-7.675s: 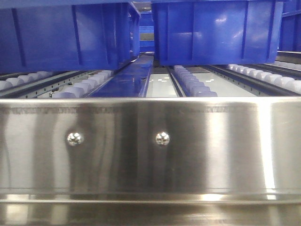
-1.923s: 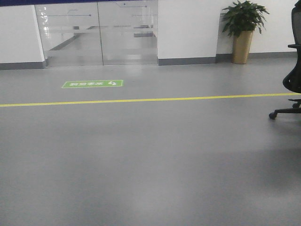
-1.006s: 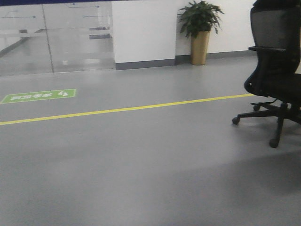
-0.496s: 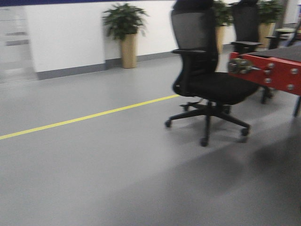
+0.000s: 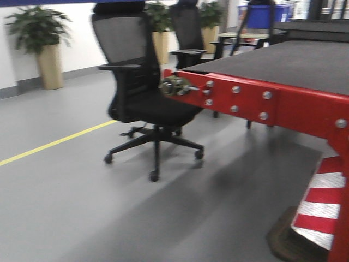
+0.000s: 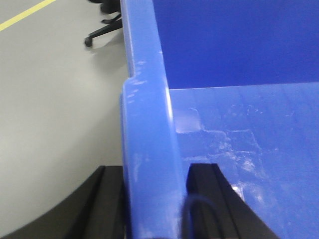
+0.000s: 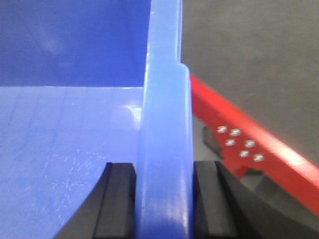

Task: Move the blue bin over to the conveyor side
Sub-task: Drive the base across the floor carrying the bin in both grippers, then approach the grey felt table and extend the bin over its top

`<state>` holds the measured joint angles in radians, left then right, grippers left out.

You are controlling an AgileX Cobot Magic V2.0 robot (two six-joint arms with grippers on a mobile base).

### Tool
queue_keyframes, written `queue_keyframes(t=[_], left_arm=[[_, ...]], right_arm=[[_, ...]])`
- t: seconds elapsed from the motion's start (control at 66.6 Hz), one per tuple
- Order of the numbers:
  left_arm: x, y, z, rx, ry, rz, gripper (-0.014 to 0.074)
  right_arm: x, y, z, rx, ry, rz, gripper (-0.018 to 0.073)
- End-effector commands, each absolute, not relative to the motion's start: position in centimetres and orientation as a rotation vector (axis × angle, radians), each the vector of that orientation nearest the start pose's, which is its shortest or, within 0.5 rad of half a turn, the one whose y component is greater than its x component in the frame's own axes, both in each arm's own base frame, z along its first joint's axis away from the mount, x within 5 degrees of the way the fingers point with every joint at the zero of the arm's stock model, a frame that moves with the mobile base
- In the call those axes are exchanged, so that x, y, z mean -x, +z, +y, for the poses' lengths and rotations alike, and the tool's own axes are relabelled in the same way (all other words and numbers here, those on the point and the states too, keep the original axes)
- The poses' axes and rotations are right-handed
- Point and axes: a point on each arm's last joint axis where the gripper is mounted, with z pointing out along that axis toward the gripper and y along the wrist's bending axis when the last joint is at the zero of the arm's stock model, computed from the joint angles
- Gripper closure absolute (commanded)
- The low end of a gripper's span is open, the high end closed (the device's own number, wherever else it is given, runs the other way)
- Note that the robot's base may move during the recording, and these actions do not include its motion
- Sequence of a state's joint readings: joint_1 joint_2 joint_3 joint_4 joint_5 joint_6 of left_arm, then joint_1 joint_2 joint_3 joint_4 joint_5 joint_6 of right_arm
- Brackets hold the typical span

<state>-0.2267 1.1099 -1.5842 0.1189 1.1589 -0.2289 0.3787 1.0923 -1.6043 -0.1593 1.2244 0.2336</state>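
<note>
The blue bin (image 6: 239, 50) fills both wrist views, its empty scuffed floor showing. In the left wrist view my left gripper (image 6: 155, 172) is shut on the bin's left rim, one black finger outside the wall and one inside. In the right wrist view my right gripper (image 7: 164, 169) is shut on the bin's (image 7: 65, 139) right rim in the same way. The conveyor side (image 5: 294, 63), a flat dark grey belt on a red bolted frame (image 5: 245, 101), stands ahead to the right. Its belt (image 7: 249, 59) lies just right of the held bin.
A black office chair (image 5: 147, 98) stands on the grey floor left of the conveyor's corner, a second chair (image 5: 188, 33) behind it. Red-and-white striped tape (image 5: 322, 210) is on the floor at the lower right. Potted plants (image 5: 46, 49) line the wall, and a yellow floor line (image 5: 54, 143) runs left.
The front view has swung right, from the roller rack to open floor, then past the chair. The red-framed conveyor now fills the right side and is closer.
</note>
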Motion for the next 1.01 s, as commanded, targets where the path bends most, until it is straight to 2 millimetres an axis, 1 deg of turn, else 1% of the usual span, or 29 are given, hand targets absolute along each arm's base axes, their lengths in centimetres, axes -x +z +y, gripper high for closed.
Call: queue_keyframes(t=[0.0,0.991], left_arm=[[-17.66,51.17,-3.41,-0.013,-0.165,2.026,0.0605],[-17.66,51.17,-3.41,-0.013,-0.165,2.026,0.0605]], right_arm=[[-16.06,51.66,4.84,0.147,0.162,2.029,0.0631],[-16.06,51.66,4.84,0.147,0.162,2.029,0.0631]])
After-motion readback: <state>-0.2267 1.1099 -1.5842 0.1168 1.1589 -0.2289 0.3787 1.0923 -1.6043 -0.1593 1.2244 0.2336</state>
